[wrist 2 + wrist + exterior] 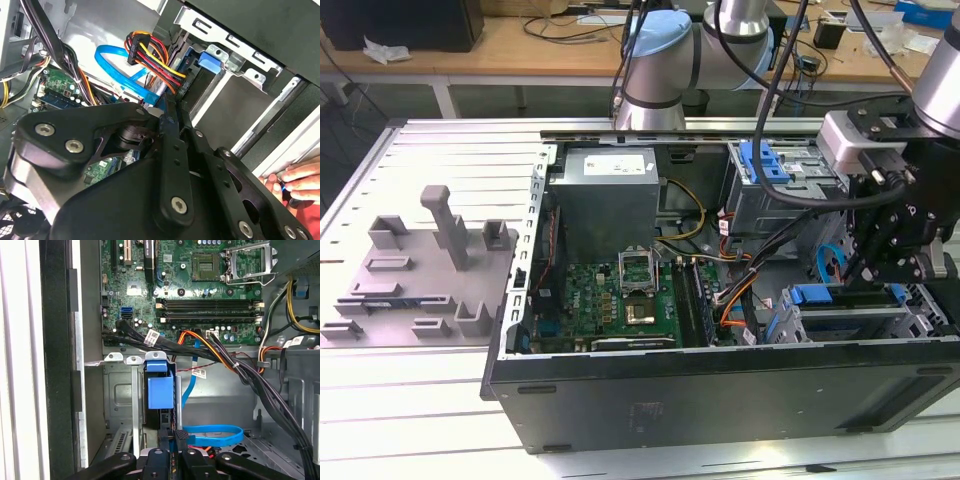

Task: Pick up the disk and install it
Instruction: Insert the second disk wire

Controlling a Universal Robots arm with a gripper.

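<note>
- One black tower computer case (pixel 720 375) is lying open on its side on the table. You are working in its drive bay corner, at the exterior view's right.
- One black two-fingered gripper (pixel 175 434) is reaching into that bay. Its jaws are drawn close together and appear to be clamping the outer edge of the disk.
- One silver hard drive in a blue plastic carrier frame (pixel 160 390), the disk, is standing edge-on in the bay slot and looks only partly seated.
- One bundle of black, orange and red power cables (pixel 235 365) is crossing just beside the slot. If you are pushing at a tilt, the carrier could be snagging on it or jamming on the rails.
- One flat blue data cable (pixel 215 430) is looping near the jaws and could be getting pinched.
- One person's hands are holding a small object beyond the case edge. A sudden swing risks striking them.
</note>
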